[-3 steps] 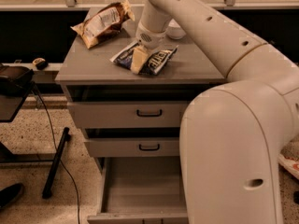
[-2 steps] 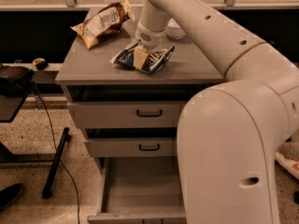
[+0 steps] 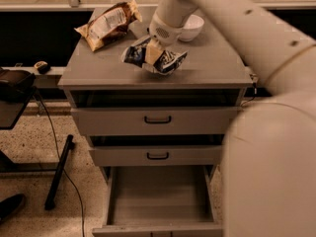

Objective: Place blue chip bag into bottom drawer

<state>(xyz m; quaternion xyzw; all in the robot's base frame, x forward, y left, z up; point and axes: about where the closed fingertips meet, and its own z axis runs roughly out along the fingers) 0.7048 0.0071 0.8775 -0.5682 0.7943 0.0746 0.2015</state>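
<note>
The blue chip bag (image 3: 165,59), dark navy foil with white lettering, is bunched up around my gripper (image 3: 153,56) over the middle of the cabinet top (image 3: 98,68). The gripper reaches down from the white arm and is shut on the bag, with one tan finger (image 3: 152,53) showing in front of it. The bag seems raised slightly off the top, with a shadow under it. The bottom drawer (image 3: 158,194) is pulled open below, and its plain grey interior holds nothing.
A brown-and-tan snack bag (image 3: 106,23) lies at the cabinet's back left. A white bowl (image 3: 193,26) stands behind the gripper. Two shallower drawers (image 3: 158,119) with black handles sit slightly open. My white body (image 3: 271,172) fills the right. A black stand and cable (image 3: 59,167) are on the left.
The bag has gone from lying flat on the top to being bunched up in the gripper and raised a little. The camera now sees more of the cabinet.
</note>
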